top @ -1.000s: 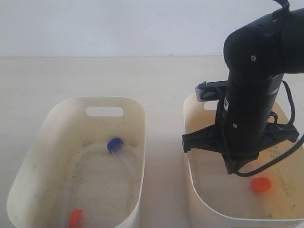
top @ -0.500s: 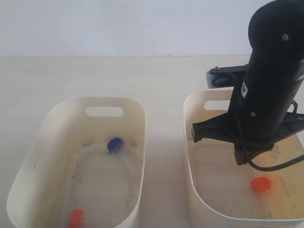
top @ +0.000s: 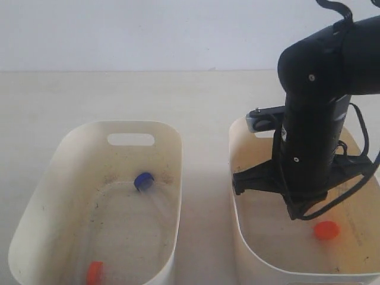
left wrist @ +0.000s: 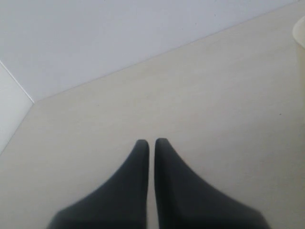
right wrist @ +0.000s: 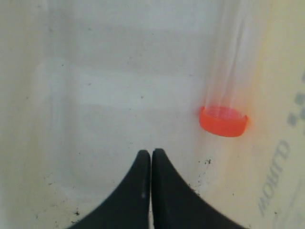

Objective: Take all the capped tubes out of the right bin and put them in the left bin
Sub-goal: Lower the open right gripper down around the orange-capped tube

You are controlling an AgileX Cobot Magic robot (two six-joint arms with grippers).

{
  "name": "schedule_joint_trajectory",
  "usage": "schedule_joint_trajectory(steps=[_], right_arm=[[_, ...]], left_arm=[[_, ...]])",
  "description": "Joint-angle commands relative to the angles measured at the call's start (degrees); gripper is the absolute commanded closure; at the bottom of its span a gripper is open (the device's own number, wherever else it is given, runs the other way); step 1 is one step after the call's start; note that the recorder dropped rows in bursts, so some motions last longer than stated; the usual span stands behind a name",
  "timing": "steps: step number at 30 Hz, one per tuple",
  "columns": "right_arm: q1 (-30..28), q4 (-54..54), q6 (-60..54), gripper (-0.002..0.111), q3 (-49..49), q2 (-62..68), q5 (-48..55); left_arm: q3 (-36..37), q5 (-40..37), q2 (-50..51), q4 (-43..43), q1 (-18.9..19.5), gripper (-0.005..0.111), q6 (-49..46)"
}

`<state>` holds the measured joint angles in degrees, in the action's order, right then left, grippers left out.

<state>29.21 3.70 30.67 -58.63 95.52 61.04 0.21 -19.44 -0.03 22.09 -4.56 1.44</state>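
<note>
The left bin holds a blue-capped tube and an orange-capped tube. In the right bin lies one orange-capped tube, its cap toward the camera and its clear body running away. My right gripper is shut and empty, low inside the right bin, beside that cap and apart from it. The right arm hides much of that bin. A second blue-capped tube is not visible. My left gripper is shut over bare table, outside the exterior view.
Grey dots and lettering mark the right bin's inner wall by the orange cap. Dark specks lie on both bin floors. A cream bin rim shows at the edge of the left wrist view. A gap of table separates the bins.
The right arm swung up and to the right half a second ago, then came back left and lower into the right bin. The tubes have not moved.
</note>
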Motion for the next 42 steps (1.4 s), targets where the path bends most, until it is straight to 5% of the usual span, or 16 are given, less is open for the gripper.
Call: schedule_joint_trajectory(steps=[1, 16, 21, 28, 42], right_arm=[[-0.1, 1.1, -0.21, 0.109, 1.43, 0.0, -2.24], [-0.1, 7.66, 1.97, 0.108, 7.66, 1.84, 2.31], [-0.1, 7.66, 1.97, 0.084, 7.66, 1.84, 1.86], [-0.1, 8.28, 4.38, 0.006, 7.66, 1.84, 0.13], [-0.1, 12.21, 5.38, 0.003, 7.66, 6.55, -5.38]], left_arm=[[-0.21, 0.18, 0.03, -0.16, -0.31, 0.102, 0.54], [-0.21, 0.18, 0.03, -0.16, -0.31, 0.102, 0.54], [-0.21, 0.18, 0.03, -0.16, -0.31, 0.102, 0.54], [-0.21, 0.18, 0.03, -0.16, -0.31, 0.102, 0.54], [-0.21, 0.18, 0.03, -0.16, -0.31, 0.102, 0.54]])
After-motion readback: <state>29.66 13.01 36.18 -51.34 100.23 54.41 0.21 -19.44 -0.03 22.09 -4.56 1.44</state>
